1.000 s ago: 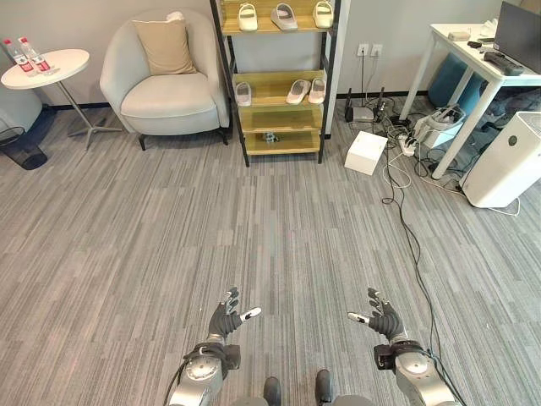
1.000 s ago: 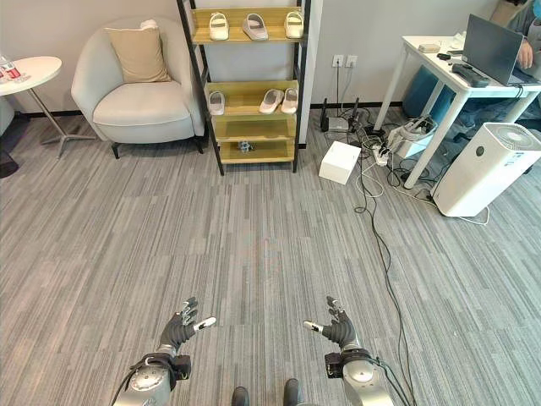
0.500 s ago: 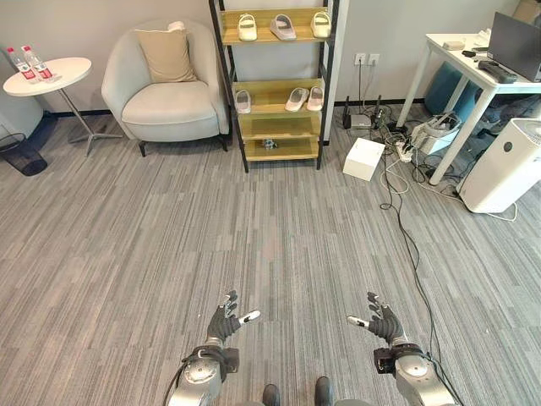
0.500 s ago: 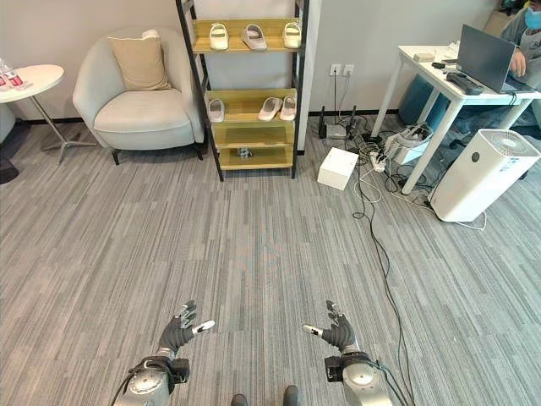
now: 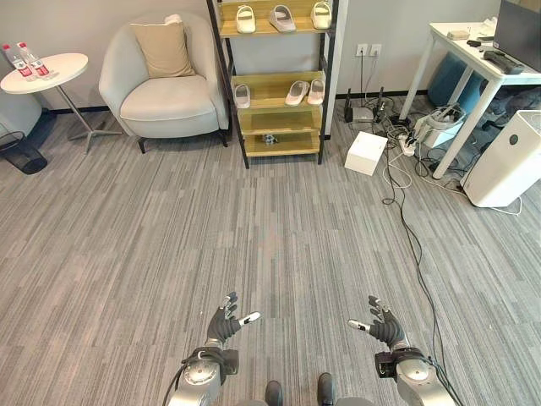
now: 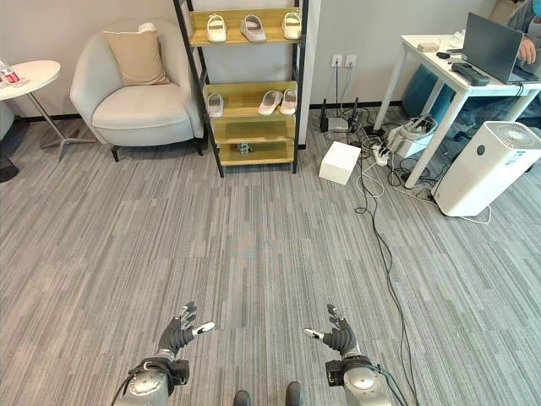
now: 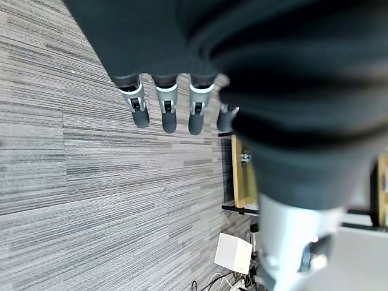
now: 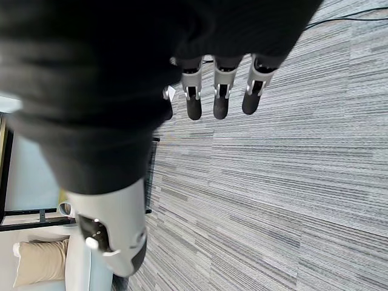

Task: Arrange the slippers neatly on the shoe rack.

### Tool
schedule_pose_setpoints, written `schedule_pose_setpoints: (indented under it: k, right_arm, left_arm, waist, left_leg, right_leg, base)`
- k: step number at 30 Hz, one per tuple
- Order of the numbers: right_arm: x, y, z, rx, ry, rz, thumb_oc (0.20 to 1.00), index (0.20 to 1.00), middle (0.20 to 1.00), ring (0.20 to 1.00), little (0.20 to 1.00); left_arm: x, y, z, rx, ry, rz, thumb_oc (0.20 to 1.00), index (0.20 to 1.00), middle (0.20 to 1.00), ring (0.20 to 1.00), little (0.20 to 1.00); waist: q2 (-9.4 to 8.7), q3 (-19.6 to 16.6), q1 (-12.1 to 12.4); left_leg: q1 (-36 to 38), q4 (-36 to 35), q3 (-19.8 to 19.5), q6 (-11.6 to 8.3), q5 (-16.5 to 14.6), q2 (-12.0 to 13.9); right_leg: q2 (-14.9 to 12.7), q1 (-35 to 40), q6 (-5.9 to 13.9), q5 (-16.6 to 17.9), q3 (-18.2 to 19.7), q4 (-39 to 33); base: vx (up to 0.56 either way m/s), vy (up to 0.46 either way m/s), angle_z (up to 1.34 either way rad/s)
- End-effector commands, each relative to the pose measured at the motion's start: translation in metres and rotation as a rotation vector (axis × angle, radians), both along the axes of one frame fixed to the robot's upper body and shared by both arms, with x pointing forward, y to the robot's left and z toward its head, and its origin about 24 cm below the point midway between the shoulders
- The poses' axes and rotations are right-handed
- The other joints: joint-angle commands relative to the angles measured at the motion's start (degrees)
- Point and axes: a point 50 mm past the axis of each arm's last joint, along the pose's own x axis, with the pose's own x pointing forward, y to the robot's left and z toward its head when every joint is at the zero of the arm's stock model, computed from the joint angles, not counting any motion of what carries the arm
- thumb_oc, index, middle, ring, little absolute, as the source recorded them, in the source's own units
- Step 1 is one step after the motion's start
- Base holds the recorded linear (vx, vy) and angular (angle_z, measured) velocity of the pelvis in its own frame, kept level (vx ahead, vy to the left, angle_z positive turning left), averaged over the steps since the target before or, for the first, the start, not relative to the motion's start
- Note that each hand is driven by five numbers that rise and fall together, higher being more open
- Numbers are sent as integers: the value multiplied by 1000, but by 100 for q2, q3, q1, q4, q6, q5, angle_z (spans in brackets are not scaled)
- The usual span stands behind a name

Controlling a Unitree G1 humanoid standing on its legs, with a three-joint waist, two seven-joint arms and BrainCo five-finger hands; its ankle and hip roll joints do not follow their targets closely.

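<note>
A wooden shoe rack [image 5: 275, 80] with black posts stands far ahead against the wall. Three pale slippers [image 5: 281, 17] lie on its top shelf. Three more slippers [image 5: 297, 91] rest on the middle shelf, one apart at the left. A small dark object [image 5: 270, 138] sits on a lower shelf. My left hand [image 5: 225, 322] and right hand [image 5: 385, 324] hover well above the carpet, far short of the rack. Both are open, fingers spread, holding nothing.
A beige armchair [image 5: 161, 89] with a cushion stands left of the rack, and a round side table [image 5: 46, 72] with bottles further left. A white box [image 5: 366, 152], cables [image 5: 404, 211], a white desk [image 5: 478, 72] and a white air purifier [image 5: 507, 161] fill the right side.
The view has shifted slightly and the rack sits a little higher in it. Both hands stay open in much the same place.
</note>
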Motion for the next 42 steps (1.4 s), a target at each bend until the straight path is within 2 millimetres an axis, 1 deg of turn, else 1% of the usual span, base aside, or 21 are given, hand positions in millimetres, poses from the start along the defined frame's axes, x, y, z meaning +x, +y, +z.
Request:
schedule_pose_setpoints:
  k: [1,3,10,13,14,15,16,18,19,20,21,24,28,29,31,32,34,36,38,41,42]
  right_arm:
    - [25,6,24,-34,-134,67,1000,1000,1000,1000,1000]
    - [31,6,26,-46,-144,72,1000,1000,1000,1000,1000]
    - [40,2,30,-94,-159,90,1000,1000,1000,1000,1000]
    - [43,3,32,-120,-163,93,1000,1000,1000,1000,1000]
    - [43,3,32,-120,-163,93,1000,1000,1000,1000,1000]
    - [44,6,32,-119,-165,97,1000,1000,1000,1000,1000]
    - [45,8,33,-118,-173,102,1000,1000,1000,1000,1000]
    - [47,10,36,-134,-187,129,1000,1000,1000,1000,1000]
    - [52,12,43,-161,-219,160,1000,1000,1000,1000,1000]
    - [52,12,43,-161,-219,160,1000,1000,1000,1000,1000]
    - [57,15,48,-179,-241,181,1000,1000,1000,1000,1000]
    - [57,13,49,-193,-242,184,1000,1000,1000,1000,1000]
    - [47,5,47,-213,-235,193,1000,1000,1000,1000,1000]
    - [46,5,47,-214,-235,193,1000,1000,1000,1000,1000]
    - [43,0,48,-211,-242,184,1000,1000,1000,1000,1000]
    - [43,0,48,-211,-242,184,1000,1000,1000,1000,1000]
    - [40,-3,49,-206,-244,183,1000,1000,1000,1000,1000]
    - [41,-7,50,-207,-248,175,1000,1000,1000,1000,1000]
    - [40,-11,49,-213,-239,157,1000,1000,1000,1000,1000]
    - [39,-14,48,-212,-233,139,1000,1000,1000,1000,1000]
    - [37,-16,46,-204,-224,121,1000,1000,1000,1000,1000]
  left_arm:
    - [17,6,11,22,-78,14,1000,1000,1000,1000,1000]
    - [22,11,15,42,-95,34,1000,1000,1000,1000,1000]
    - [18,30,17,114,-98,33,1000,1000,1000,1000,1000]
    - [20,32,19,118,-107,48,1000,1000,1000,1000,1000]
    - [20,32,19,118,-107,48,1000,1000,1000,1000,1000]
    - [25,30,22,118,-125,47,1000,1000,1000,1000,1000]
    - [28,28,24,119,-134,43,1000,1000,1000,1000,1000]
    - [31,25,27,117,-153,21,1000,1000,1000,1000,1000]
    - [35,23,33,117,-180,3,1000,1000,1000,1000,1000]
    - [35,23,33,117,-180,4,1000,1000,1000,1000,1000]
    - [39,23,37,122,-202,-4,1000,1000,1000,1000,1000]
    - [43,24,39,129,-217,-2,1000,1000,1000,1000,1000]
    - [41,19,37,86,-214,34,1000,1000,1000,1000,1000]
    - [41,19,37,85,-214,34,1000,1000,1000,1000,1000]
    - [41,19,38,48,-220,73,1000,1000,1000,1000,1000]
    - [41,19,38,48,-220,73,1000,1000,1000,1000,1000]
    - [41,19,40,29,-230,79,1000,1000,1000,1000,1000]
    - [44,17,43,15,-244,77,1000,1000,1000,1000,1000]
    - [45,15,43,12,-243,73,1000,1000,1000,1000,1000]
    - [47,14,44,11,-247,73,1000,1000,1000,1000,1000]
    - [47,11,43,9,-243,62,1000,1000,1000,1000,1000]
  waist:
    - [-239,229,-46]
    - [-264,304,-8]
    - [-317,234,101]
    - [-276,319,141]
    - [-279,313,143]
    - [-256,456,88]
    - [-243,506,95]
    - [-240,525,119]
    - [-248,579,148]
    - [-243,585,146]
    - [-283,627,165]
    - [-336,626,166]
    - [-315,447,61]
    - [-310,443,47]
    - [-264,346,3]
    - [-261,344,-4]
    - [-239,354,-2]
    - [-235,496,17]
    - [-252,595,20]
    - [-303,669,19]
    - [-393,655,-22]
  left_leg:
    - [143,-3,-176,-55,-875,32]
    - [21,-3,-182,-38,-841,16]
    - [3,-3,-175,150,-967,-117]
    - [24,90,-127,248,-1068,-132]
    - [14,95,-124,250,-1069,-136]
    - [68,173,-132,301,-1112,-135]
    - [102,171,-120,309,-1133,-130]
    - [246,76,-60,292,-1156,-98]
    - [294,64,24,260,-1179,-74]
    - [302,65,21,258,-1182,-68]
    - [373,88,114,206,-1246,-50]
    - [496,125,149,126,-1379,-58]
    - [662,303,-10,-96,-1523,179]
    - [653,317,-24,-99,-1531,184]
    - [603,745,-123,-293,-1304,334]
    - [594,763,-129,-297,-1315,338]
    - [427,1418,-192,-410,-1069,376]
    - [-19,2526,-413,-469,-744,277]
    - [-418,3227,-511,-464,-633,222]
    - [-717,3230,-473,-385,-864,138]
    - [-881,2586,-369,-249,-1308,33]
  right_leg:
    - [-307,592,179,-1374,-28,14]
    - [-312,474,202,-1345,-27,14]
    - [-420,422,342,-1228,67,54]
    - [-510,-25,513,-1360,-14,1059]
    - [-516,-49,515,-1377,-9,1093]
    - [-565,-393,654,-1329,-8,1924]
    - [-602,-560,645,-1314,-44,2129]
    - [-602,-519,560,-1249,-236,1707]
    - [-537,-582,502,-1068,-386,1098]
    - [-529,-557,501,-1051,-391,1064]
    - [-415,-710,520,-867,-386,428]
    - [-348,-673,556,-780,-274,15]
    - [-223,-418,292,-817,-287,25]
    - [-221,-416,290,-821,-302,26]
    - [-87,-251,92,-1050,-258,89]
    - [-84,-251,89,-1055,-264,93]
    - [15,-58,-79,-1260,-199,114]
    - [79,100,-228,-1390,-104,199]
    - [93,214,-319,-1487,-64,241]
    - [32,334,-317,-1544,-76,218]
    - [-65,446,-261,-1580,-157,143]
  base:
    - [18,44,0]
    - [1,71,-1]
    - [62,158,-3]
    - [32,163,-9]
    - [28,122,-18]
    - [43,115,-18]
    - [101,119,-23]
    - [162,-21,-13]
    - [142,-67,-2]
    - [228,-146,-26]
    - [186,-120,-52]
    - [286,-167,-33]
    - [396,-272,25]
    - [334,-275,68]
    - [375,-302,77]
    - [359,-291,49]
    - [269,-231,-1]
    - [224,-210,-34]
    - [166,-144,-23]
    - [148,-78,-8]
    - [272,-81,-6]
